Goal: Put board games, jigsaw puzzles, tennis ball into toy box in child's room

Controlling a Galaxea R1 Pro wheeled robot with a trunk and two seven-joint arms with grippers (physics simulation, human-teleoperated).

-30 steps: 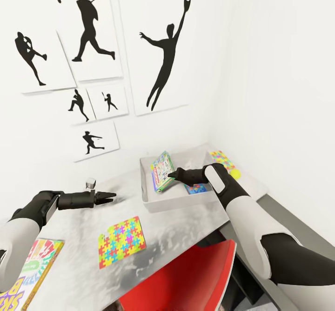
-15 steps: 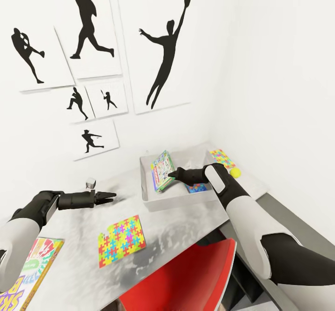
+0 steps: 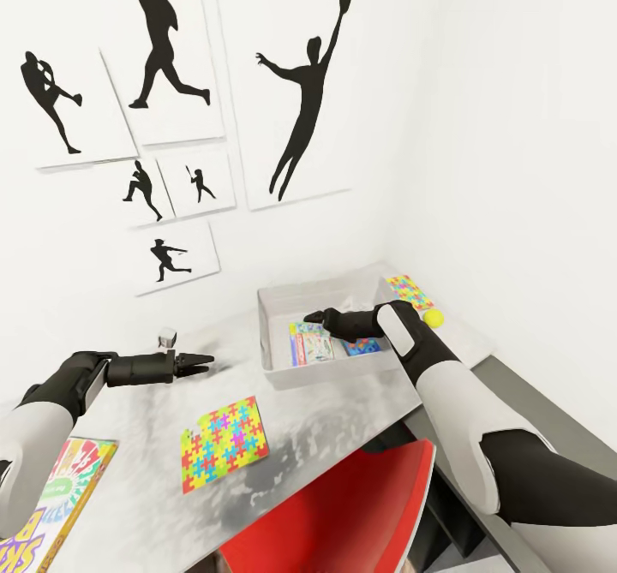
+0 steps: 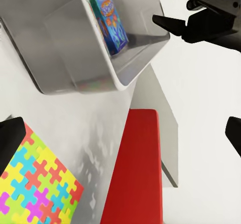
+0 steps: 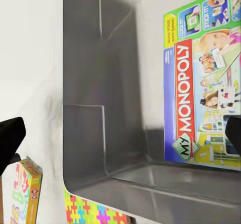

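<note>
Head view. Toy box at 12 o'clock on the bench; 1 board game lies flat on its floor, a blue box beside it. Right gripper hovers above the game, clear of it; whether its fingers are spread cannot be told here. Left gripper at 10 o'clock, spread wide open, holding nothing. 1 jigsaw puzzle at 7 o'clock of the box, a 2nd at 2 o'clock, tennis ball touching it. Another game at the bench's near-left edge.

Left wrist view. Right gripper above the box rim, fingers parted, holding nothing.

Right wrist view. "MY MONOPOLY" cover face-up inside.

Handling note: lift the right gripper straight up clear of the rim before swinging toward the ball; the ball would likely roll if nudged.
</note>
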